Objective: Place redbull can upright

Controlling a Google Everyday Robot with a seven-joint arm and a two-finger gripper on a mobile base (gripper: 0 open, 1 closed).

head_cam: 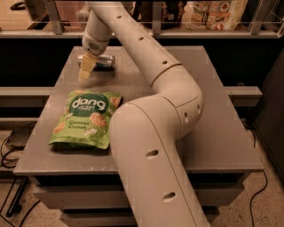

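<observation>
Silver redbull can (103,61) lies sideways, upper left on the table (213,88); gripper (85,70) poised beside it, nothing held yet. Next: grasp, upend.

This looks like a robot test lab: a plain grey table (217,111) on a speckled floor (271,209), loose cables (9,150), and snack bags (216,13) on a railed shelf (186,33) behind. The gripper (84,73) hangs over the table's far left part.

- A single view, set high at the near side, looks down and away across the table (222,115).
- The arm (151,177) looms close in the near foreground.
- The gripper (86,67) sits far left.
</observation>
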